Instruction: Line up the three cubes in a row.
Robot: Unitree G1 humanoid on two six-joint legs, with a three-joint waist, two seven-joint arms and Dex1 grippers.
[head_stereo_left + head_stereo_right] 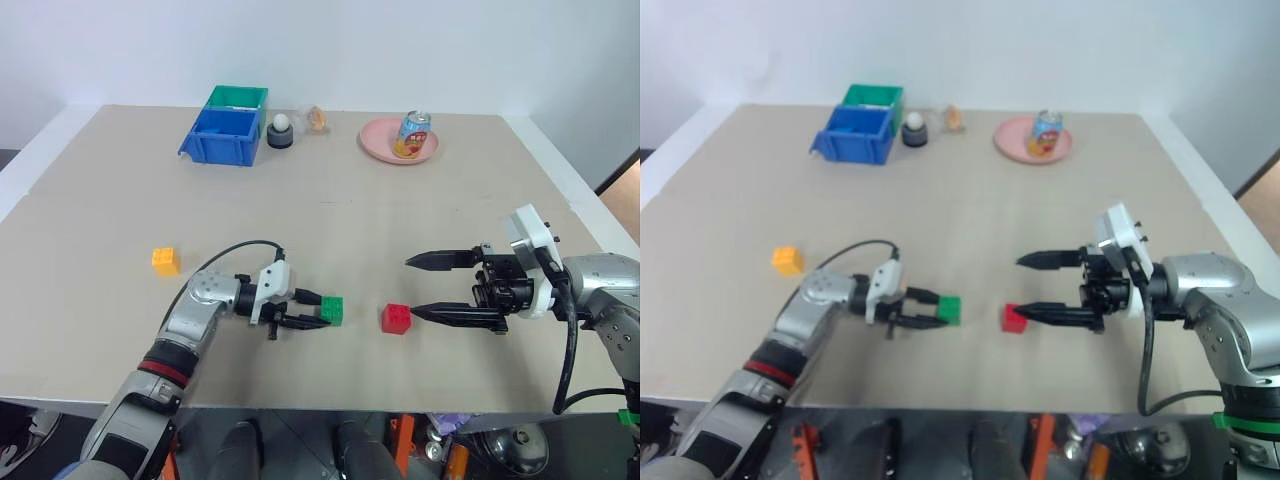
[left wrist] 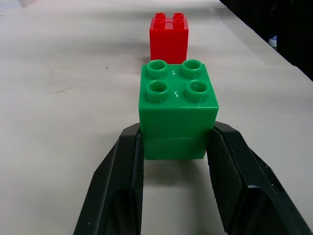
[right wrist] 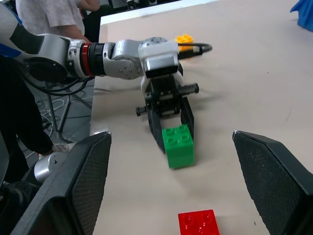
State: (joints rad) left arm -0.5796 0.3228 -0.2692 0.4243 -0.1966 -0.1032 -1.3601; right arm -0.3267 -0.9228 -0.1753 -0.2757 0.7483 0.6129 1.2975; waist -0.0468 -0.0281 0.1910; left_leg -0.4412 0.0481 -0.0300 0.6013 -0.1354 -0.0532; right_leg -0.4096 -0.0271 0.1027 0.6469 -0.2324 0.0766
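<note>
While the green cube [image 1: 332,310] sat on the beige tabletop [image 1: 330,215] near its front edge, it was seen clamped between the two black fingers of the left claw [image 1: 312,310], whose pads were pressed against the lower half of the cube's two opposite sides, as shown in the left wrist view. Four round studs were visible on the cube's top, and the cube was held upright. Just beyond it, toward the robot's right, the red cube [image 1: 396,318] was found standing on the tabletop, near the green one but apart from it. The right claw [image 1: 410,287] was held with its fingers spread wide apart and nothing was gripped between them; the tip of its lower finger [image 1: 450,314] was held well above the tabletop, higher than the red cube. The yellow-orange cube [image 1: 165,260] was left well apart from the other two, on the robot's left side of the tabletop. At the far edge, a blue bin [image 1: 222,136] and a green bin [image 1: 238,97] were set together, with a small dark holder [image 1: 281,131] bearing a white ball beside them, and a soda can [image 1: 412,134] was seen standing on a pink plate [image 1: 377,140].
</note>
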